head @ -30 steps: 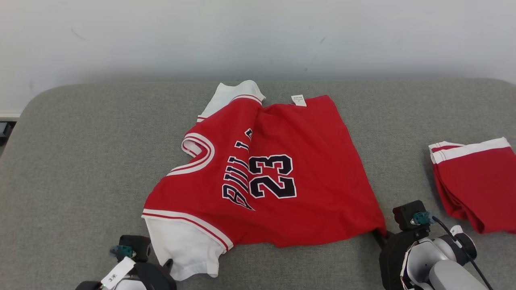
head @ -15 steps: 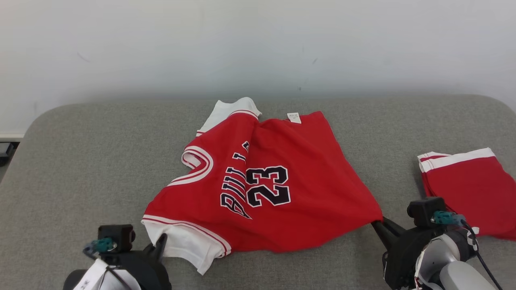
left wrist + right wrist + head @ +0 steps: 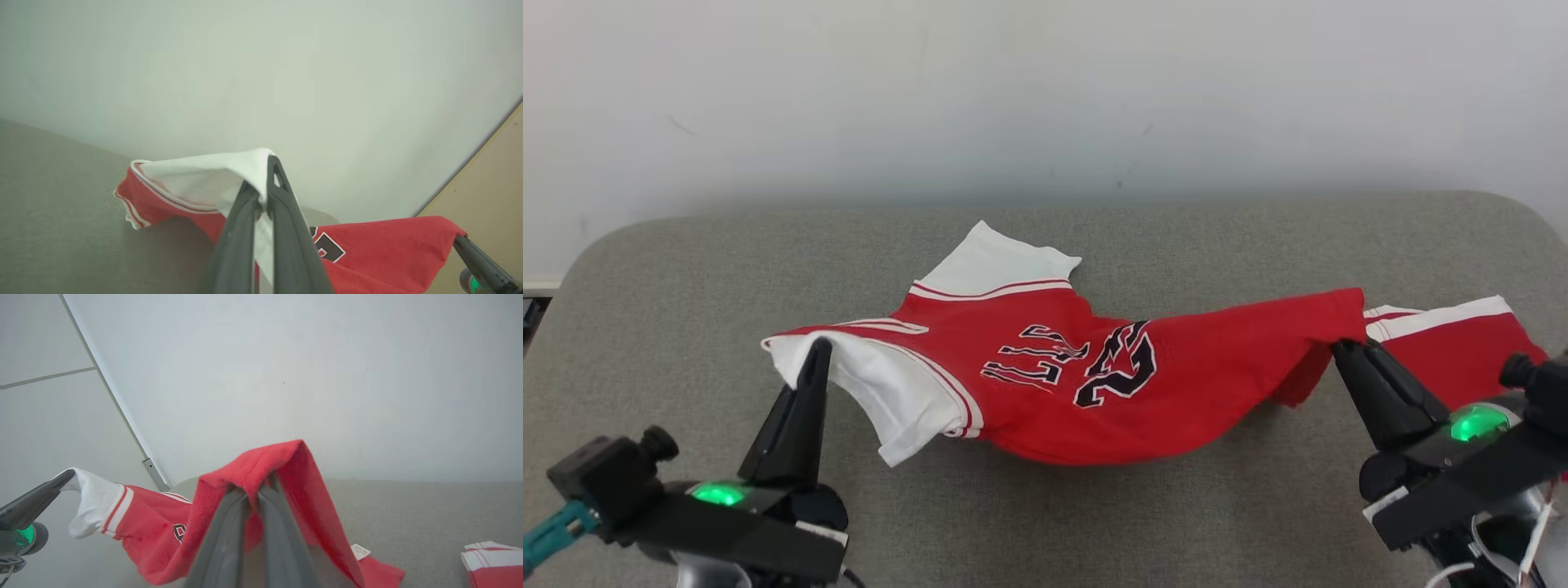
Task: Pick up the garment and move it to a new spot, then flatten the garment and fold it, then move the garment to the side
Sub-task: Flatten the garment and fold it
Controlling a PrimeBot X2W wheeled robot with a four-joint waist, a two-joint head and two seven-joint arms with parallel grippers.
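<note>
Head view: the garment [image 3: 1176, 384], a red jersey with white sleeves, hangs stretched between the two arms above the middle of the grey cushion [image 3: 686, 278]. The left gripper [image 3: 818, 347] is pinched on the white sleeve [image 3: 882, 392] toward the cushion's left side. The right gripper [image 3: 1342, 347] is pinched on a red hem corner toward its right side. A second ago the garment lay flat with both grippers low at its near corners and their jaws not fully closed. Now both have clamped and risen, so the near edge is up and the cloth sags between them. Its far sleeve seems to trail on the cushion. A folded red piece [image 3: 1454, 339] lies at the right edge, just behind the right gripper.

Left wrist view: the left gripper's [image 3: 261, 192] fingers are pressed together with white sleeve cloth caught between them. The red body runs off to the right gripper's [image 3: 478, 255] tip.

Right wrist view: the right gripper [image 3: 253, 494] is clamped with red fabric draped over its tips. The left gripper [image 3: 65, 477] holds the sleeve at far left.

I judge the pick-up done. Carrying the garment to a new spot comes next, and the folded piece sits close enough to snag.
</note>
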